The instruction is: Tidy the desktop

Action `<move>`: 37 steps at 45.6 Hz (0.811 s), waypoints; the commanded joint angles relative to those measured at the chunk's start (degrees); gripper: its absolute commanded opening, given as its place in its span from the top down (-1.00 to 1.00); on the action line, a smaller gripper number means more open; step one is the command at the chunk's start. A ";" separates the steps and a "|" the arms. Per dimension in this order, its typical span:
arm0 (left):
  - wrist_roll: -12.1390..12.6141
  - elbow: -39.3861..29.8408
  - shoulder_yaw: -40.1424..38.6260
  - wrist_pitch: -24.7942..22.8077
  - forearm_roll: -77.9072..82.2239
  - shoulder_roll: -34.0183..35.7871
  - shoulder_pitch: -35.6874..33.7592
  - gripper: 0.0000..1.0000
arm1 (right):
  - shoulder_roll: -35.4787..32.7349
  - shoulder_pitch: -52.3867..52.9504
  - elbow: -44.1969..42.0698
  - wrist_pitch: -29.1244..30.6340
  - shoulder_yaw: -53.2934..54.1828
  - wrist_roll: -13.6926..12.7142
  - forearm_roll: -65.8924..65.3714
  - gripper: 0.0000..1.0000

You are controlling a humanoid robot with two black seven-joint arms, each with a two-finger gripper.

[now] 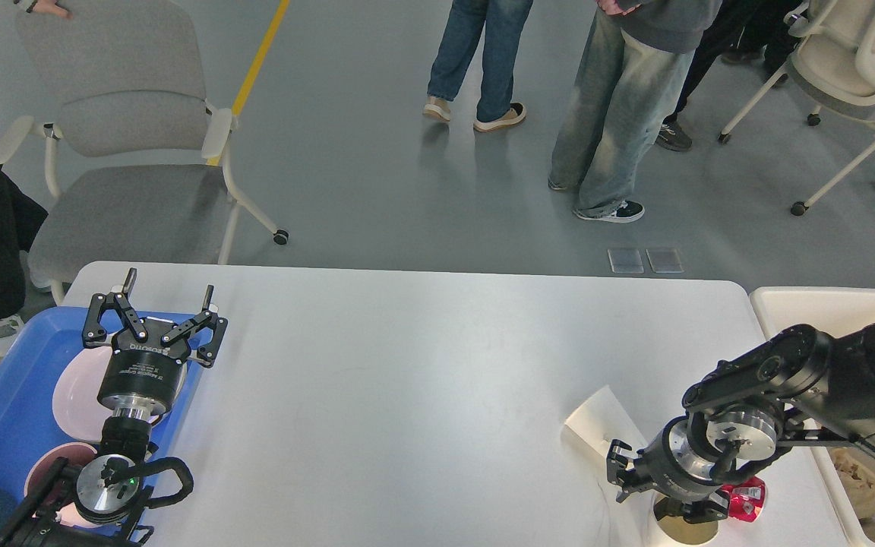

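Nearest the camera, at the bottom right, a paper cup (684,528) stands on the desktop with a crushed red can (745,499) touching its right side. The right gripper (658,494) points down directly over the cup; its fingers are dark and crowded together from this angle, so I cannot tell how far apart they stand or whether they hold anything. A second paper (597,425) cup lies on its side just behind it.

At the bottom left, the left gripper (168,292) hangs over the blue tray (4,410) with its fingers spread wide and nothing between them. Its cylindrical body carries white lettering, too small to read with confidence. In the tray lie a pale pink plate (77,395) and a pink bowl (46,467).

The desktop (422,395) is a wide white matte surface with rounded corners, filling the lower half of the view between the tray on the left and a cream bin (825,308) on the right.

Beyond it is a grey floor with a yellow line (259,64), a grey padded chair (126,144), white wheeled chairs (855,68), and the legs of two people in jeans (559,99).
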 commanded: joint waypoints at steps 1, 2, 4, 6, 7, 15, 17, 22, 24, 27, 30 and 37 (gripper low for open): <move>0.00 0.00 0.00 0.01 0.01 0.00 0.00 -0.93 | -0.51 0.58 0.77 0.81 -0.09 -0.09 0.41 1.00; 0.00 0.00 0.00 -0.08 0.01 0.00 0.00 -0.93 | -0.51 0.58 0.95 1.33 -0.01 -0.09 0.67 1.00; 0.00 0.00 0.00 0.01 0.01 0.00 0.00 -0.93 | -0.60 0.76 1.04 2.56 -0.09 -0.09 1.20 1.00; 0.00 0.00 0.00 0.01 0.01 0.00 0.00 -0.93 | -0.69 0.84 1.04 3.71 -0.01 -0.09 1.64 1.00; 0.00 0.00 0.00 0.01 -0.08 0.00 0.00 -0.93 | -0.60 0.84 1.12 3.80 -0.09 -0.09 1.73 1.00; 0.00 0.00 0.00 0.01 0.01 0.00 0.00 -0.93 | -0.60 1.19 0.95 3.97 -0.27 -0.09 1.55 1.00; 0.00 0.00 0.00 0.01 -0.08 0.00 0.00 -0.93 | -0.69 1.72 0.95 4.32 -0.36 -0.09 1.55 1.00; 0.00 0.00 0.00 -0.08 0.01 0.00 0.00 -0.93 | -2.35 3.91 2.26 5.73 -0.88 -0.09 1.73 1.00; 0.00 0.00 0.00 0.01 0.01 0.00 0.00 -0.93 | -3.41 6.02 3.05 7.31 -1.23 0.00 1.82 1.00; 0.00 0.00 0.00 -0.08 0.01 0.00 0.00 -0.93 | -3.50 10.49 4.37 10.12 -3.16 0.17 2.78 1.00; 0.00 0.00 0.00 -0.08 0.01 0.00 0.00 -0.93 | -3.59 16.47 6.04 13.89 -7.11 0.35 4.97 1.00; 0.00 0.00 0.00 0.01 0.01 -0.09 0.00 -0.93 | -2.36 33.34 9.64 26.90 -16.78 0.70 6.48 1.00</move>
